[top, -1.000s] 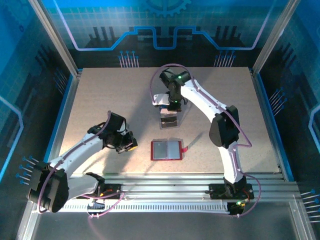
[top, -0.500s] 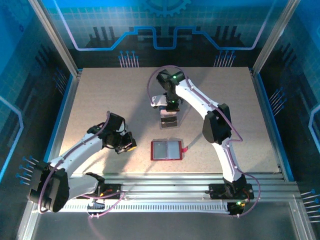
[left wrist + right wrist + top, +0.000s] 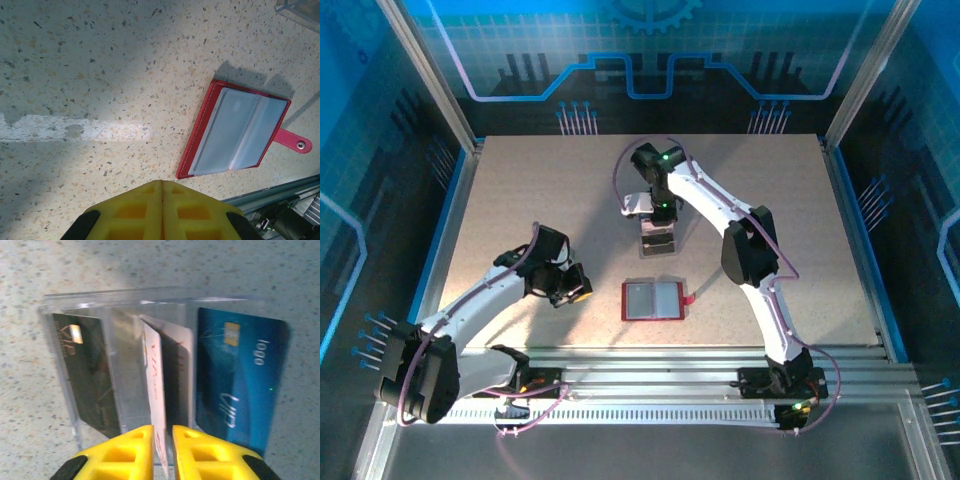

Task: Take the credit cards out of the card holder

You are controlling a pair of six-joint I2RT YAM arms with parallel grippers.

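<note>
1. Red card holder (image 3: 652, 300) lies open and flat on the table (image 3: 520, 200), front middle, pale pockets up.
2. Right gripper (image 3: 162, 437) opens around a white card (image 3: 152, 380) on edge in the clear tray (image 3: 125, 302), beyond the holder.
3. Black card (image 3: 82, 375) in tray's front side, blue card (image 3: 235, 380) at back.
4. Left gripper (image 3: 162, 197) clenched on nothing, left of holder.

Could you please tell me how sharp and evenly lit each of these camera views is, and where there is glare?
Top external: sharp, with soft shadows on the table. Left wrist: crisp on the card holder, with a bright glare streak on the table to its left. Right wrist: hazy overall, reflections on the clear tray around the white card and blue card.
</note>
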